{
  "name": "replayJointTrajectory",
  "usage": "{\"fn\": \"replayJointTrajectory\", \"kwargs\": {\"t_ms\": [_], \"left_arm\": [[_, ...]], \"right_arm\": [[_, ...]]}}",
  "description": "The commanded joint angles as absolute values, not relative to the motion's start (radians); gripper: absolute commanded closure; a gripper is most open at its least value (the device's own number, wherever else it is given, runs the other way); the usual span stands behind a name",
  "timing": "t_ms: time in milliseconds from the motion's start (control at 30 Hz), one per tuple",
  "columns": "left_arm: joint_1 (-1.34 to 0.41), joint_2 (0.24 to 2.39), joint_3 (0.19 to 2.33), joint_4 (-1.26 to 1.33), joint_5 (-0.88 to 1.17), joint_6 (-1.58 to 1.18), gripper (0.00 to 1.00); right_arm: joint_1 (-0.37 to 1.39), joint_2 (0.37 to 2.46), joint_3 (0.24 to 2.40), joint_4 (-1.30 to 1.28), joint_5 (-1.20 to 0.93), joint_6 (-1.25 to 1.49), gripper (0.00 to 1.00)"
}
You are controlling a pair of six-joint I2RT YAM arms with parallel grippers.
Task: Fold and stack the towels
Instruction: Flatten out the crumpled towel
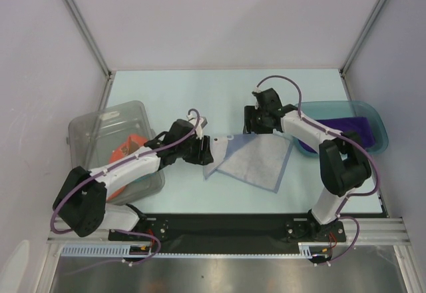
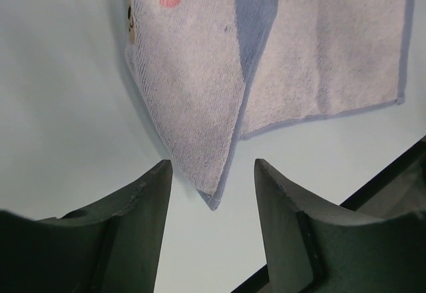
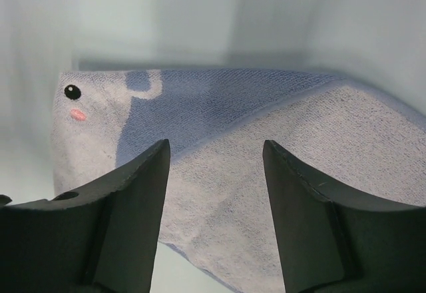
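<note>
Clear bin (image 1: 100, 123) held an orange-brown towel (image 1: 123, 152); teal tray (image 1: 383, 125), a purple towel (image 1: 336, 128). Left gripper (image 2: 213, 173) and right gripper (image 3: 216, 150) hung at the light blue towel's (image 1: 256, 161) edges, jaws wide, empty.

I have bare table (image 1: 200, 93) in the middle of the far half, wide enough for either arm to sweep there. On my left the clear bin (image 1: 100, 123) crowds the left arm and blocks any swing outward. On my right the teal tray (image 1: 376, 123) lies just beside the right arm's elbow and hems in that side. Between the left gripper (image 1: 205, 150) and the right gripper (image 1: 255, 128) there is only a narrow gap, over the light blue towel (image 1: 256, 163). Both have their jaws spread, and the towel's corner points into the left one's opening. A bare strip runs between the towel and the black base rail (image 1: 219, 223).
</note>
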State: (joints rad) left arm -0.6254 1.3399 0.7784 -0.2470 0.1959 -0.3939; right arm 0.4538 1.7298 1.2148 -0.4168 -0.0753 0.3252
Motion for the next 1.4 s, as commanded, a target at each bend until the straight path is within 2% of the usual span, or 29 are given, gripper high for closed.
{"fn": "replayJointTrajectory", "kwargs": {"t_ms": [0,200,267,300,433,633,767,967,1000,1100,1133,1200,1267,1300,1367], "left_arm": [[-0.666,1.299,0.749,-0.267,0.103,-0.374,0.41],[-0.693,1.307,0.753,-0.246,0.098,-0.388,0.41],[-0.693,1.295,0.790,-0.218,0.106,-0.390,0.39],[-0.693,1.304,0.813,-0.204,0.103,-0.381,0.38],[-0.693,1.469,1.032,-0.294,0.060,-0.327,0.39],[-0.707,1.644,1.141,-0.238,0.110,-0.253,0.37],[-0.709,1.781,1.242,-0.224,0.130,-0.209,0.37],[-0.722,1.978,1.362,-0.267,0.152,-0.215,0.37],[-0.723,2.005,1.386,-0.350,0.120,-0.227,0.39],[-0.721,2.052,1.413,-0.464,0.054,-0.247,0.54],[-0.715,2.043,1.372,-0.472,0.016,-0.253,0.67],[-0.706,1.967,1.295,-0.442,0.003,-0.291,0.79],[-0.686,1.904,1.154,-0.388,0.026,-0.349,0.87],[-0.675,1.837,1.110,-0.374,0.040,-0.371,0.94],[-0.643,1.766,0.973,-0.326,0.073,-0.450,1.00]], "right_arm": [[0.469,1.718,1.255,-0.431,-0.048,0.337,0.37],[0.459,1.562,1.146,-0.521,0.063,0.432,0.39],[0.457,1.487,1.071,-0.549,0.087,0.474,0.32],[0.456,1.404,1.048,-0.558,0.118,0.521,0.32],[0.456,1.237,0.910,-0.551,0.140,0.598,0.32],[0.449,1.088,0.752,-0.583,0.120,0.765,0.30],[0.479,1.057,0.672,-0.591,0.127,0.854,0.28],[0.479,1.075,0.620,-0.566,0.184,0.841,0.29],[0.477,1.081,0.618,-0.555,0.186,0.830,0.29],[0.483,1.092,0.623,-0.505,0.163,0.773,0.33],[0.483,1.094,0.626,-0.497,0.164,0.762,0.34],[0.485,1.103,0.646,-0.483,0.158,0.714,0.34],[0.485,1.120,0.679,-0.494,0.155,0.681,0.33],[0.485,1.129,0.690,-0.497,0.150,0.667,0.33],[0.477,1.160,0.706,-0.503,0.138,0.629,0.32]]}}
